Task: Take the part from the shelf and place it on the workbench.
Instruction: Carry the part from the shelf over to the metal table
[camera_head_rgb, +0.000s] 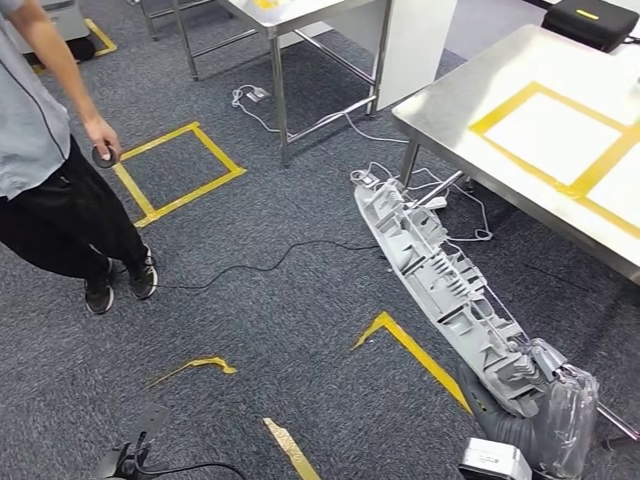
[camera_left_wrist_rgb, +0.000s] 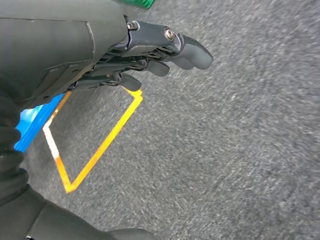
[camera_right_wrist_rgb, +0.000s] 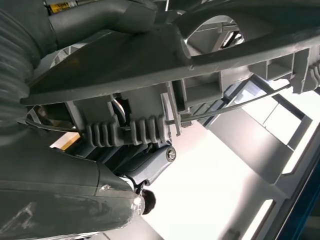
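No text, label, brand or number is readable on anything in these views.

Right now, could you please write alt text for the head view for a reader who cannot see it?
The robot's right hand holds a long grey ribbed part pointing toward a steel workbench marked with yellow tape. A person stands at the left on grey carpet.

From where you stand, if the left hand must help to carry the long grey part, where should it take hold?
Probably at the free far end of the part, coming from its left side. The right hand holds the near end, so the long ribbed body sticks out unsupported. The open ribs there offer edges to grip. The left hand is free.
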